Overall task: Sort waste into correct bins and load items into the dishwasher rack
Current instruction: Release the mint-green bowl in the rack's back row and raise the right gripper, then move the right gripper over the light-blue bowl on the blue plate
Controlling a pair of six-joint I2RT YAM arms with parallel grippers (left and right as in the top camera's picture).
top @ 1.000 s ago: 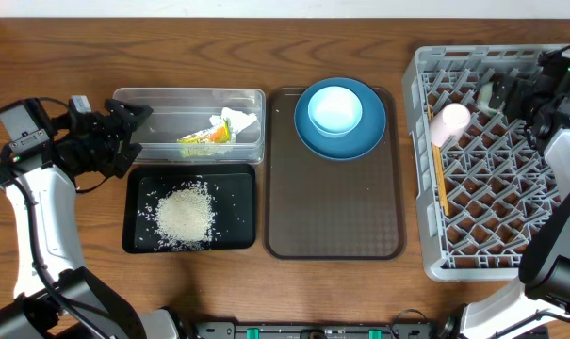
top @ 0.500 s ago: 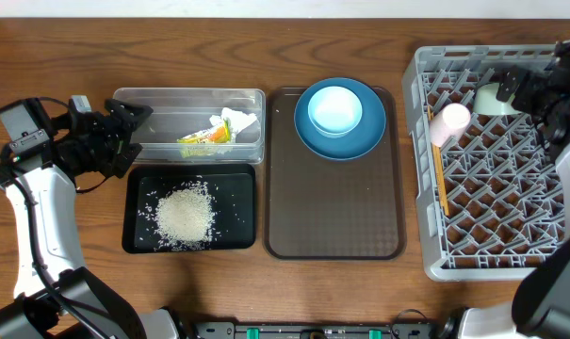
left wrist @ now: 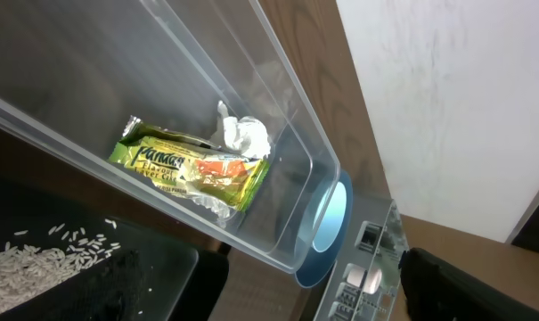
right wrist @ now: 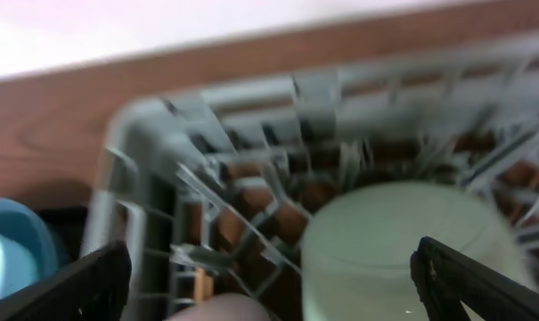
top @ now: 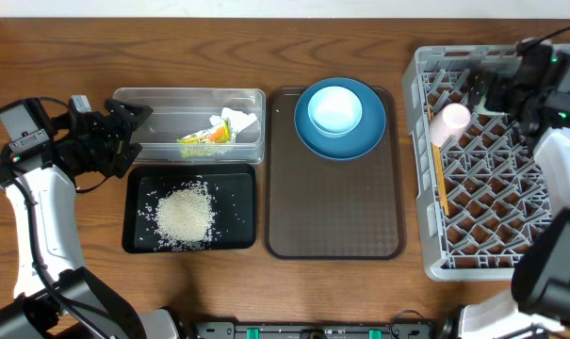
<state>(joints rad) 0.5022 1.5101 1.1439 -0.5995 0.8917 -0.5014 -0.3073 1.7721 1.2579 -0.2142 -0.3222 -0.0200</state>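
The grey dishwasher rack [top: 480, 268] stands at the right. In it lie the pink cup [top: 449, 120] and the wooden chopsticks [top: 440, 184]. My right gripper [top: 492, 89] hovers open over the rack's far left part. In the right wrist view the mint-green bowl [right wrist: 403, 245] sits between the spread fingers, nearer the right one. The dark-blue plate [top: 360, 141] carries the light-blue saucer [top: 335, 109]. The clear tub [top: 162, 127] holds the snack wrapper [left wrist: 193, 168] and the napkin [left wrist: 244, 135]. Rice [top: 184, 215] lies in the black tray [top: 138, 193]. My left gripper [top: 124, 132] is open by the tub's left end.
The brown serving tray [top: 333, 207] lies between the bins and the rack, with the plate at its far end. The rack's upright pegs and openwork walls [right wrist: 207, 116] surround my right gripper. Bare wooden table [top: 58, 56] shows at the far left.
My right gripper has swung left along the rack's far side and now covers the mint-green bowl, which showed uncovered half a second ago. The left arm has not moved.
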